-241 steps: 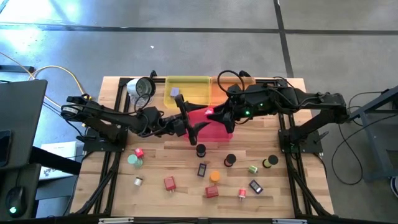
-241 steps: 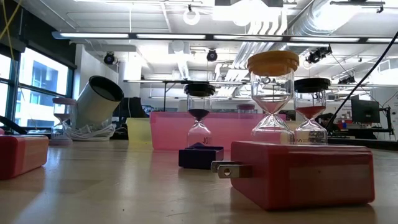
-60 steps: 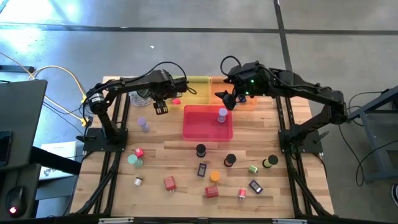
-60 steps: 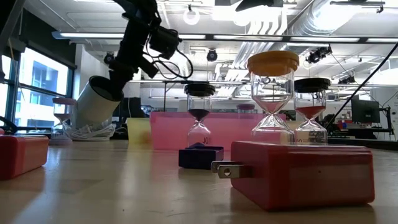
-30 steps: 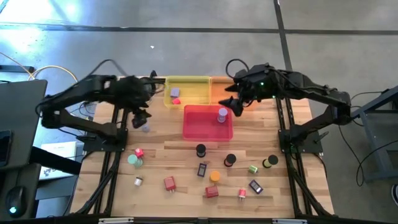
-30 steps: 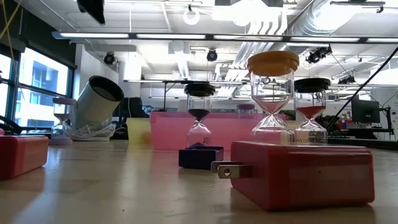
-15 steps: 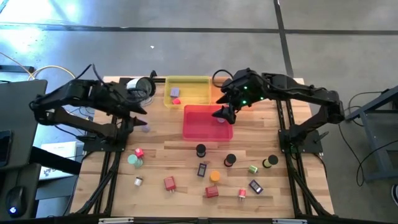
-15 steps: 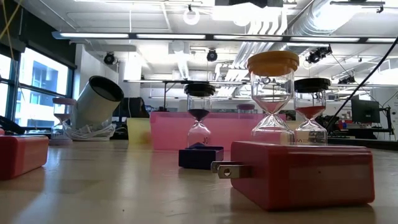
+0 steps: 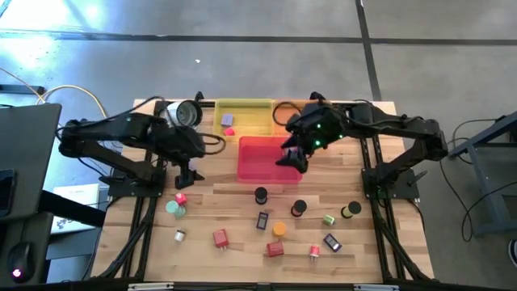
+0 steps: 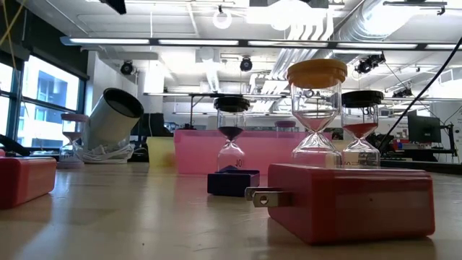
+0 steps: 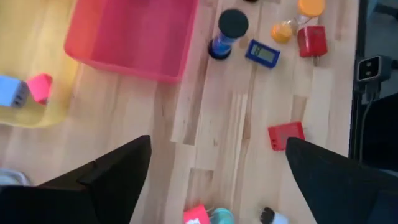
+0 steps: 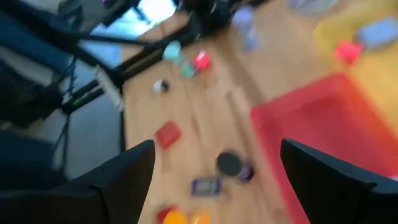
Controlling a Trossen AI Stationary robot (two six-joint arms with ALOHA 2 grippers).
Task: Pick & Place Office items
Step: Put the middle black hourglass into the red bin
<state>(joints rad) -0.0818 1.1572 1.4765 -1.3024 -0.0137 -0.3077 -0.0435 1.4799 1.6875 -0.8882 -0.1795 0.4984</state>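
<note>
- Two dark robot arms reach over a wooden surface [image 9: 234, 202]; we look down on it from above.
- The left gripper [image 9: 187, 174] hangs above bare wood on the surface's left side. In its wrist view we see its fingers [image 11: 106, 180] spread wide with nothing between them.
- The right gripper [image 9: 291, 155] hovers at the right edge of the pink tray [image 9: 262, 158]. In its wrist view its fingers [image 12: 118, 180] also stand wide apart and empty.
- Behind the pink tray sits a yellow tray [image 9: 250, 109] holding a small pink block [image 9: 229, 131] and a grey-blue block [image 9: 227, 120], just beside each other.
- A round silver-rimmed object [image 9: 184, 113] lies at the far left corner.
- Most office items are scattered on the near half of the surface, in front of the pink tray: a black-topped timer [image 9: 260, 196], another black one [image 9: 299, 208], an orange-topped timer [image 9: 279, 229], a teal one [image 9: 174, 208], a green one [image 9: 328, 219], and two red blocks [image 9: 220, 238] [image 9: 275, 249].
- From surface height, a red plug block [image 10: 350, 198] fills the foreground, with hourglass timers [image 10: 316, 115] standing behind it.
</note>
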